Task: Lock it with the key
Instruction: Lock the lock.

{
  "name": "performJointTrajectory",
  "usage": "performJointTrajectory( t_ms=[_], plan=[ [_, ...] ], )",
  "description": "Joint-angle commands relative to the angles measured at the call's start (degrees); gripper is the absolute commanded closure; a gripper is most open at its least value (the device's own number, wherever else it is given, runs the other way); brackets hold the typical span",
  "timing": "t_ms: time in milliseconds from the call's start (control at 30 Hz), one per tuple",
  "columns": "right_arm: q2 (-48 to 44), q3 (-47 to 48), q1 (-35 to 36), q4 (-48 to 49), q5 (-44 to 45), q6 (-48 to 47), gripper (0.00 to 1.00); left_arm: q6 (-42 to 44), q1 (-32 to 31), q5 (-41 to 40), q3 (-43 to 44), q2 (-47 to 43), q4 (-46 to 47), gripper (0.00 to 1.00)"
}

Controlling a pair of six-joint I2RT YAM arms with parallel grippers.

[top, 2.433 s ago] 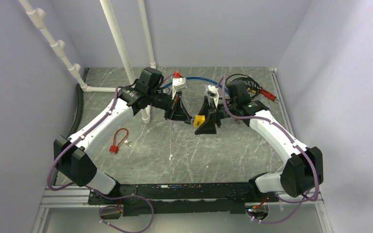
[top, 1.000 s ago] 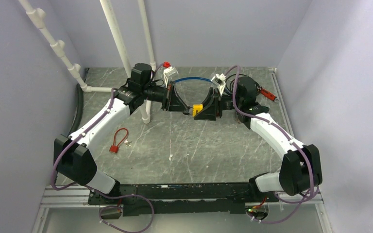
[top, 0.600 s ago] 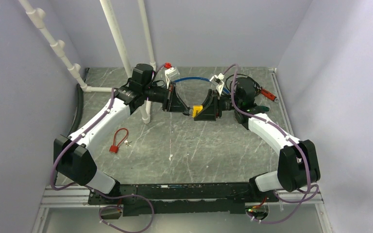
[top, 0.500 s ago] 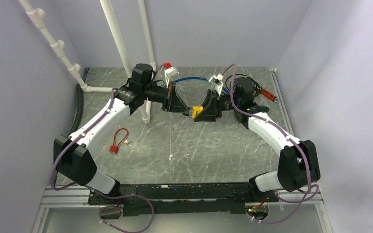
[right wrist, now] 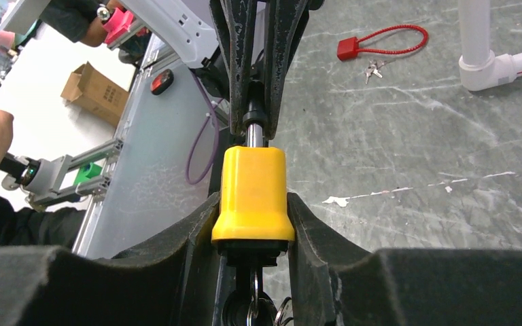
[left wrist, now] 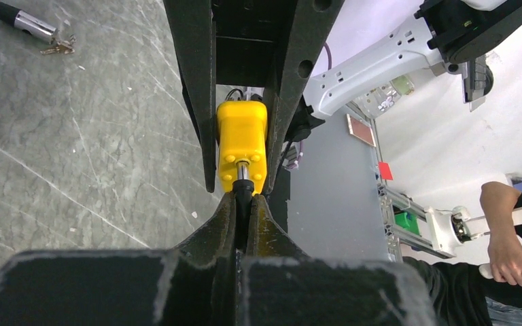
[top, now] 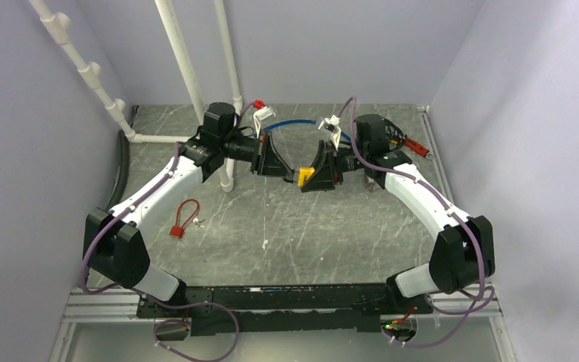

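A yellow padlock (top: pixel 307 176) hangs in the air above the middle of the table, with my right gripper (top: pixel 315 175) shut on its body (right wrist: pixel 253 193). A key with a ring of keys (right wrist: pixel 254 300) sticks out of the lock's end nearest the right wrist. My left gripper (top: pixel 289 174) faces it from the left. In the left wrist view this gripper (left wrist: pixel 243 198) is shut on a thin black stem with a metal tip that enters the lock's other end (left wrist: pixel 242 142).
A red cable lock (top: pixel 183 219) with small keys (top: pixel 199 222) lies on the table at the left. White pipes (top: pixel 185 72) stand at the back left. A blue cable (top: pixel 294 122) and a red-handled tool (top: pixel 416 145) lie at the back.
Both grippers have risen and closed in until they meet end to end at the yellow lock. In the last second the right arm edged left and back; neither grip changed.
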Motion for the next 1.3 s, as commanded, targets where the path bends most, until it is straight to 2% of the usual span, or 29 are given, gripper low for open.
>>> performJointTrajectory(
  t_ms=[0, 133, 367, 500, 633, 900, 933, 967, 1000, 1133, 1200, 1233, 1267],
  plan=[
    [0.24, 6.60, 7.45, 5.20, 1.49, -4.57, 1.00, -3.20, -6.59, -0.94, -1.76, 2.12, 9.74, 1.00],
    [0.68, 7.70, 8.38, 3.21, 1.52, -5.93, 1.00, -3.44, -6.86, -2.97, -1.94, 2.58, 10.19, 1.00],
    [0.73, 6.65, 8.39, 8.37, 1.15, 0.04, 1.00, -1.39, -7.77, -4.99, -1.92, 3.09, 9.02, 1.00],
    [0.59, 8.55, 7.84, 2.09, 2.23, -5.76, 1.00, -0.01, -8.62, -4.41, -1.77, 2.99, 5.45, 1.00],
    [-0.84, 7.83, 4.85, 0.85, 2.29, -7.02, 1.00, 5.47, -8.09, -4.43, -0.34, 1.24, -2.83, 1.00],
    [-3.05, 6.90, -0.89, -7.21, 1.75, -15.51, 1.00, 17.66, -6.21, -5.67, 3.23, -2.02, -15.96, 1.00],
    [-3.24, 7.32, -0.93, -9.51, 2.20, -17.46, 1.00, 18.44, -6.17, -5.74, 3.87, -2.14, -17.11, 0.95],
    [-3.33, 7.69, -0.91, -11.52, 2.54, -19.38, 1.00, 19.05, -6.08, -5.54, 4.47, -2.15, -17.78, 0.86],
    [-3.38, 7.82, -0.91, -12.73, 2.66, -20.33, 1.00, 19.33, -6.03, -5.24, 5.10, -2.19, -18.30, 0.72],
    [-4.31, 6.44, -0.92, -14.49, 3.52, -21.67, 1.00, 20.36, -4.74, -6.21, 8.29, -2.88, -21.31, 0.31],
    [-5.11, 4.73, -0.91, -14.72, 4.62, -22.00, 1.00, 24.25, -3.52, -7.75, 11.05, -4.04, -24.47, 0.17],
    [-5.49, 3.50, -0.91, -14.91, 5.01, -22.16, 1.00, 25.17, -2.86, -8.63, 12.67, -4.64, -26.10, 0.05],
    [-5.66, 2.95, -0.91, -15.67, 5.44, -22.80, 1.00, 26.37, -2.14, -9.35, 14.59, -5.19, -28.51, 0.01]
  ],
)
